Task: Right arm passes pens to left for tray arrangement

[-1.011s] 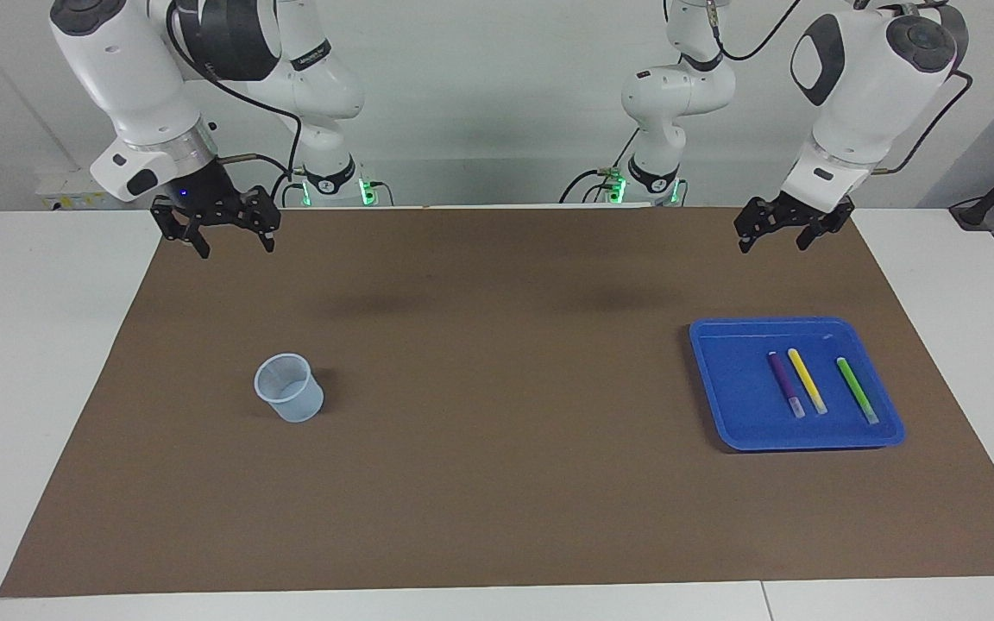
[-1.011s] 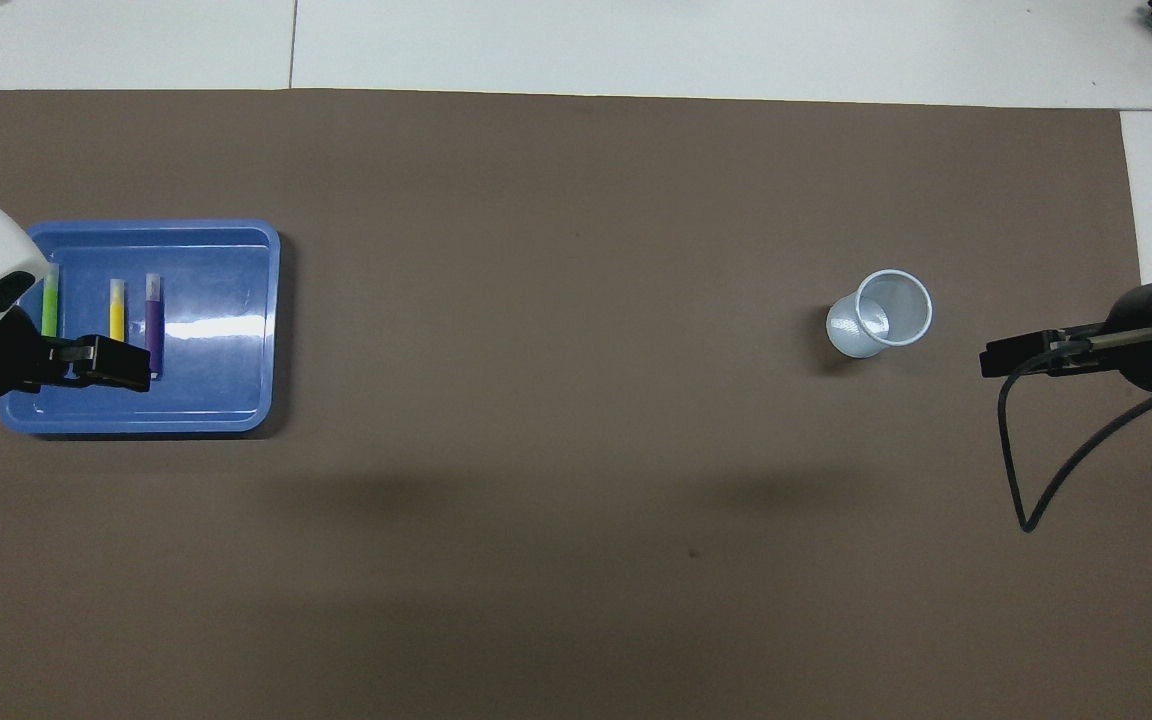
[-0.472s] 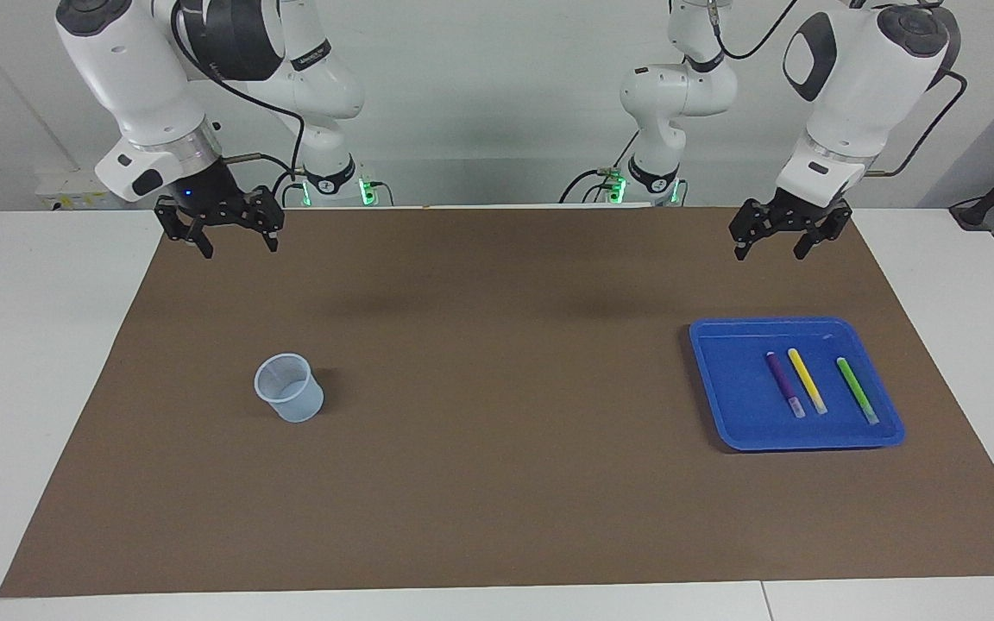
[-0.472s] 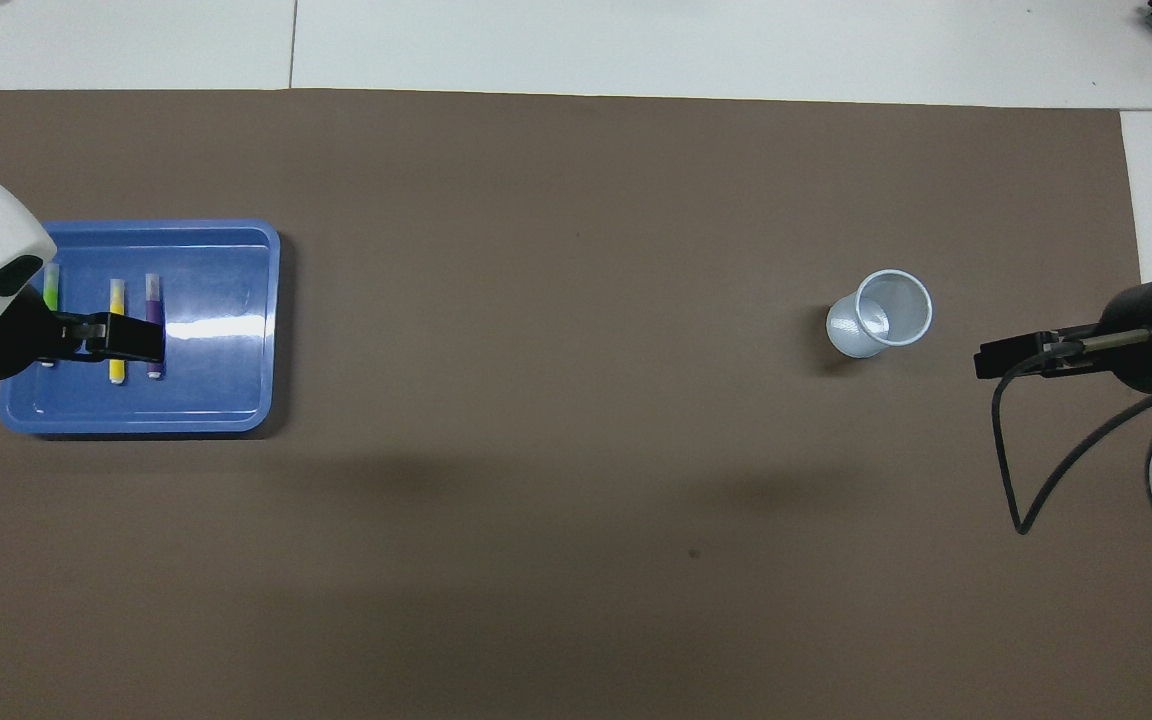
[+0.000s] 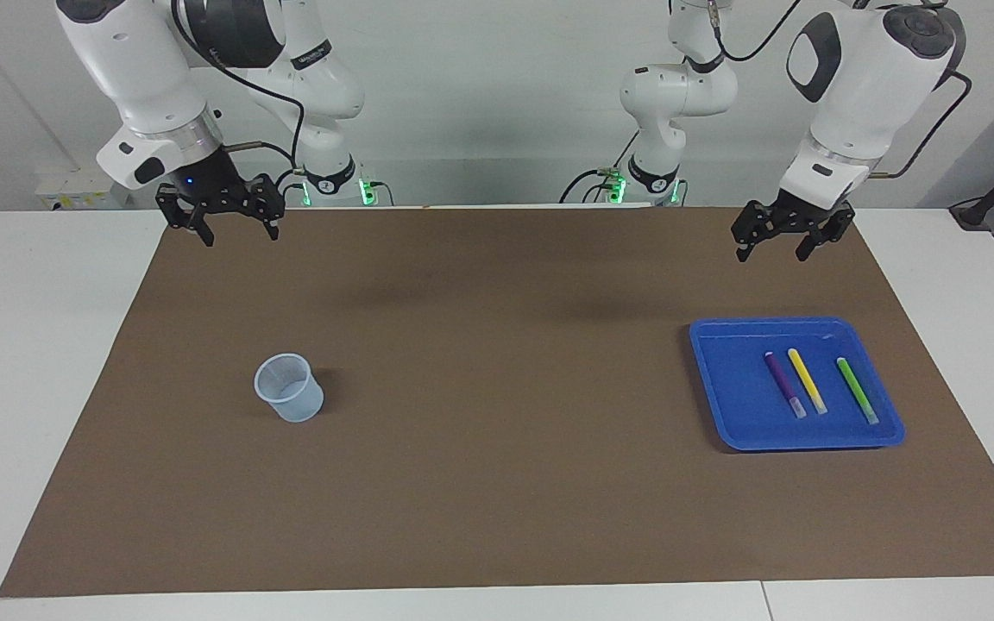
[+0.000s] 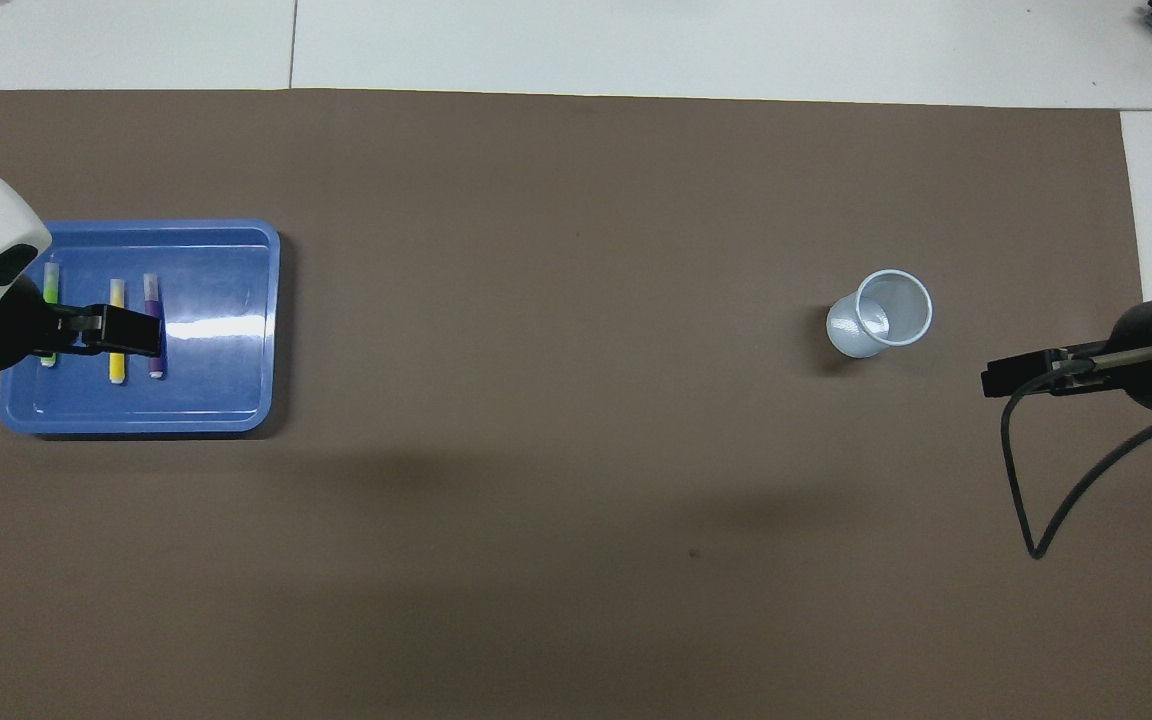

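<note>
1. The three pens (image 5: pixel 816 385) lie side by side in the tray (image 5: pixel 726 388), so the arranging looks finished.
2. The left gripper (image 5: pixel 780 241) hangs with released, empty jaws over the mat (image 5: pixel 497 483).
3. The right gripper (image 5: pixel 234 227) also hangs with released jaws; the cup (image 5: pixel 289 387) holds no pen.

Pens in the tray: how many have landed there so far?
3, all lying side by side in the blue tray: purple pen toward the tray's middle, yellow pen beside it, green pen nearest the left arm's table end. None looks hidden.
</note>
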You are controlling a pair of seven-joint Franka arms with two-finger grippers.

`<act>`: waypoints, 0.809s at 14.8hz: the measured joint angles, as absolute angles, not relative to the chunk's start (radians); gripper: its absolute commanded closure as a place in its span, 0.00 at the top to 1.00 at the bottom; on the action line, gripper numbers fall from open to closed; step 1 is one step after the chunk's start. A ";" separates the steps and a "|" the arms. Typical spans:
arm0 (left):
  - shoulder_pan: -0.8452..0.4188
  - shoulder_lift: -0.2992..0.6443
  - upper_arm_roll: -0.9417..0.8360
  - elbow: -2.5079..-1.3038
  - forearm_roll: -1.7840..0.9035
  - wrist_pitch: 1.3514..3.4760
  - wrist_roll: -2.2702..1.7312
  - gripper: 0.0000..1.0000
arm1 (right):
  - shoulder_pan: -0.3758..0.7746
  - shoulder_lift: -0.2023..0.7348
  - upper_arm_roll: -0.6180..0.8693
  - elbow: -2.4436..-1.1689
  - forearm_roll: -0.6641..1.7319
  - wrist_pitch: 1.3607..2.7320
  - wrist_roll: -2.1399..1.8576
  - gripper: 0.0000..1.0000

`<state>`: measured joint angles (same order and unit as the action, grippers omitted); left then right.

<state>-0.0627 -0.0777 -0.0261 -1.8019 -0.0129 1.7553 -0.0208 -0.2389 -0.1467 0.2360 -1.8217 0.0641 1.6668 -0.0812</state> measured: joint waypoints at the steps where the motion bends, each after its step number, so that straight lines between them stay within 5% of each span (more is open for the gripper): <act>1: -0.063 -0.077 -0.026 -1.797 -0.013 1.755 -0.021 1.00 | -0.239 -0.154 0.236 -1.822 0.064 1.654 -0.081 1.00; 12: -0.062 -0.071 -0.019 -1.715 -0.013 1.680 -0.038 1.00 | -0.237 -0.186 0.242 -1.822 0.064 1.597 -0.081 1.00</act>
